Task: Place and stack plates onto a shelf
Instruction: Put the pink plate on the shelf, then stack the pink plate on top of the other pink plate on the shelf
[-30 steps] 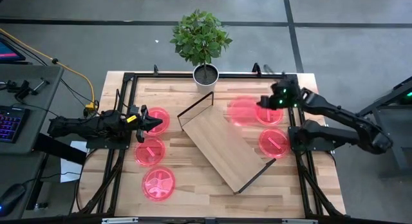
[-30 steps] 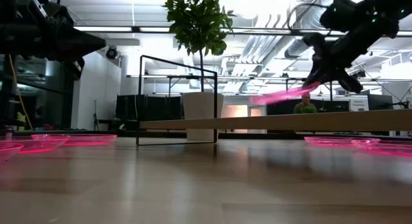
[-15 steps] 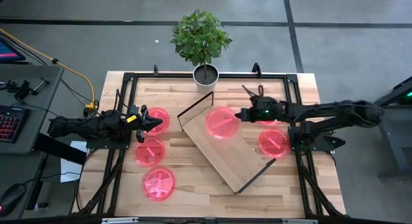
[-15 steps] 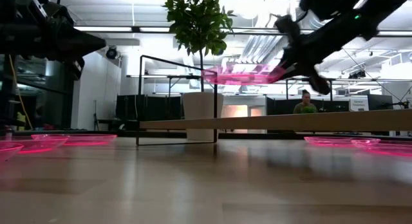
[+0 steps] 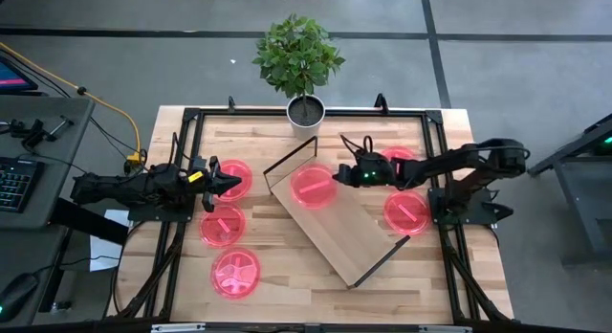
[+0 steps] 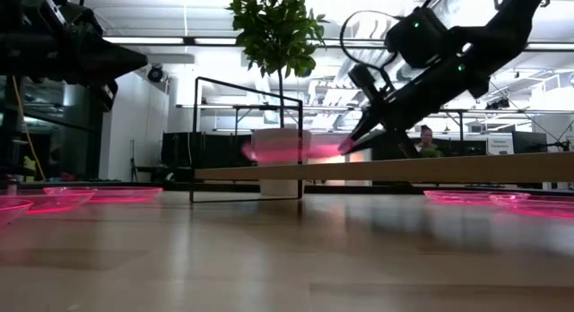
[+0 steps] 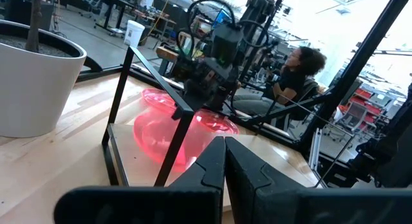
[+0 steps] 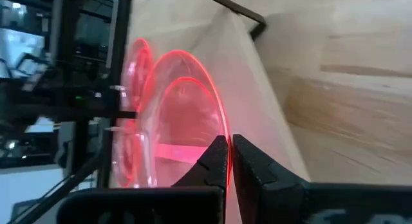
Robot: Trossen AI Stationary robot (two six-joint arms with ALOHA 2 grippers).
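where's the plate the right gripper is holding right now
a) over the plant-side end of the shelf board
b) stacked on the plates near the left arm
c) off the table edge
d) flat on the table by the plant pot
a: the right gripper holds the plate by its rim over the shelf board's end nearest the plant; the low view shows it just above the board.

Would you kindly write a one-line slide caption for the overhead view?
Right gripper lowers a pink plate onto the wooden shelf while the left gripper waits beside three plates.

Glossy translucent pink plastic plates (image 5: 314, 186), a matt light-wood shelf (image 5: 339, 223) with thin black wire frames.
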